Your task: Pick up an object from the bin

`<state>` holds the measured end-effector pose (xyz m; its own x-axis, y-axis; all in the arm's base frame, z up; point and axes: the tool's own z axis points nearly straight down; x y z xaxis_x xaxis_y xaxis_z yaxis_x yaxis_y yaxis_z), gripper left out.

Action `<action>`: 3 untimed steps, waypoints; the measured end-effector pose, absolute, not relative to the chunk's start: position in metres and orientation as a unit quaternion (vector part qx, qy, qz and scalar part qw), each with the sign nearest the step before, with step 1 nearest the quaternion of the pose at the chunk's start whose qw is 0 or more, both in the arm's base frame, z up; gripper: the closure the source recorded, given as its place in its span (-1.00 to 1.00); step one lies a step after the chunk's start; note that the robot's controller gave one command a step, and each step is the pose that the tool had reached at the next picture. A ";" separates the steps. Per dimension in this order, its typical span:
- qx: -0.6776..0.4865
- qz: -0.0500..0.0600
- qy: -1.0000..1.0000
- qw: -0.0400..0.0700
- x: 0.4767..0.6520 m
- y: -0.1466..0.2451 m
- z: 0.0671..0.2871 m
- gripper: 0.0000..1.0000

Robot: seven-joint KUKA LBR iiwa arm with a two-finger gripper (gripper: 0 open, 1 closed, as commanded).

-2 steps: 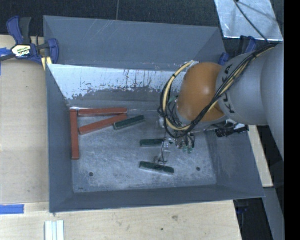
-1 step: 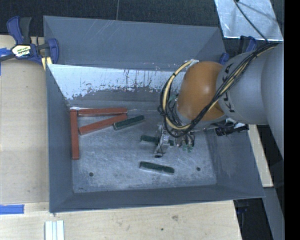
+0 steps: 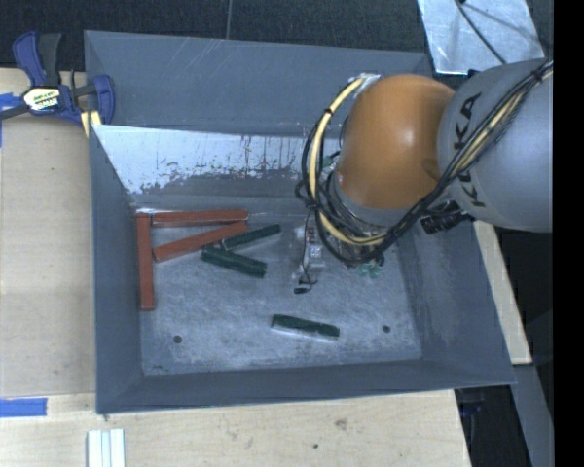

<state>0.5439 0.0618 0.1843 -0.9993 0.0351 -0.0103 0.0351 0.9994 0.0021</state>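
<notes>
Toward the left wall of the grey bin (image 3: 112, 261), three red-brown bars: a long bar (image 3: 146, 266) lengthwise beside that wall, a top bar (image 3: 197, 218) across its far end, a slanting bar (image 3: 200, 244) just beneath; right of these, an upper green bar (image 3: 256, 234) and a lower green bar (image 3: 234, 261), perhaps just touching at their left ends. At mid-floor, under the orange-capped wrist, the gripper (image 3: 303, 282), tip low over bare floor just right of the lower green bar, whether spread or pressed together impossible to tell from this angle. Toward the front wall, near the gripper's tip but apart from it, a lone green bar (image 3: 307, 327) lying flat.
</notes>
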 end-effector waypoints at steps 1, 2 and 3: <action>0.019 0.000 1.000 0.001 0.543 0.060 0.180 -1.00; -0.023 -0.001 1.000 -0.004 0.496 0.017 0.069 -1.00; -0.023 0.000 1.000 0.002 0.500 0.019 0.074 1.00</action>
<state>0.4997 0.0190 0.0741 -0.9989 -0.0466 -0.0037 -0.0466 0.9989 0.0001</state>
